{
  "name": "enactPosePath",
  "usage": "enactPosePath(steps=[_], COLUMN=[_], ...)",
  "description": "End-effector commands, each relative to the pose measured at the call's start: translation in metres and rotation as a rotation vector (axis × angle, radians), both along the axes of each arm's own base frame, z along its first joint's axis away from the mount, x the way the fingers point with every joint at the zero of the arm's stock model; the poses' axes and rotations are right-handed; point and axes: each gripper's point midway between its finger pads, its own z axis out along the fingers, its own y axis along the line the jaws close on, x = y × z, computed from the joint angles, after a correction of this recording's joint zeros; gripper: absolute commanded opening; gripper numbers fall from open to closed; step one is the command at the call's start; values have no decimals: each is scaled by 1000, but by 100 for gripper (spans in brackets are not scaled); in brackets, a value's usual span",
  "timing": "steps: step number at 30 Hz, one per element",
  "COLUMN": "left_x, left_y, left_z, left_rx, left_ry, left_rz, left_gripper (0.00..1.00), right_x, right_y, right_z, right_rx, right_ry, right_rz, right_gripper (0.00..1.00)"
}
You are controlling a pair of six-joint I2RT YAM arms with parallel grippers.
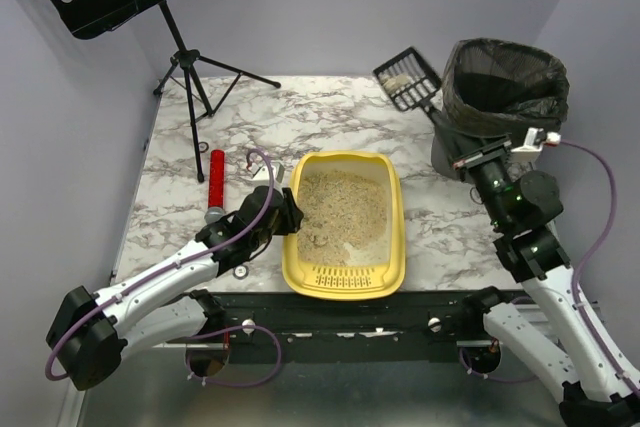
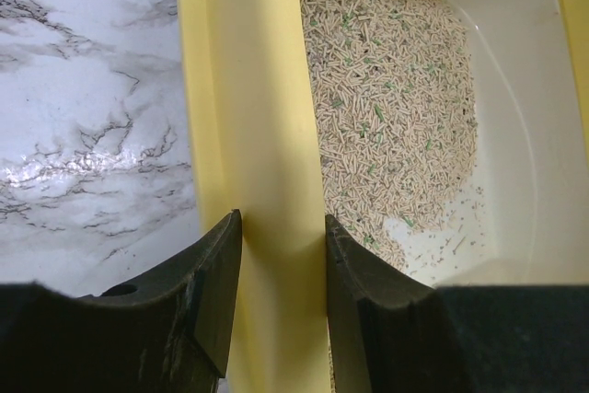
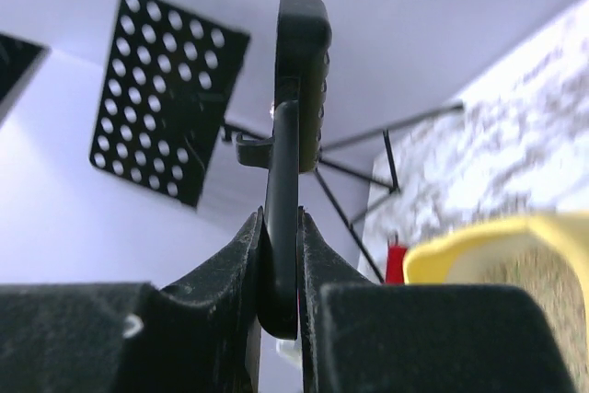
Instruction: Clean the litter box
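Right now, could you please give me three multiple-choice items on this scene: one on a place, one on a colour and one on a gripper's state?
1. Where does the red cylinder lie?
A) on the table, left of the litter box
B) inside the litter box
C) right of the litter box

2. What colour is the litter box?
A) grey
B) yellow
C) blue

3. How is the right gripper?
A) open
B) shut on nothing
C) shut on the litter scoop's handle

Answers:
1 A, the top view shows it on the marble left of the box.
2 B, its rim is yellow in every view.
3 C, the wrist view shows it pinching the black handle.
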Motion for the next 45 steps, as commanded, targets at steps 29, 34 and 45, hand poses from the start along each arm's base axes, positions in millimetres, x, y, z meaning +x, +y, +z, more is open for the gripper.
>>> enactPosePath(steps=[29,34,45], left_x=[-7,-7,-7], left_y=[-1,-1,-1], left_z=[1,2,1], left_rx=[-11,-10,-9], left_ry=[-4,-5,-4], left_rz=[-37,-38,-37], left_gripper=[47,47,47], right_x=[83,97,93], right_y=[-214,-200,-194], right_z=[27,38,60], right_rx=[-1185,-1234,-1373], right_ry=[436,358,252], right_rz=[-999,-895,-827], right_gripper=[1,1,0])
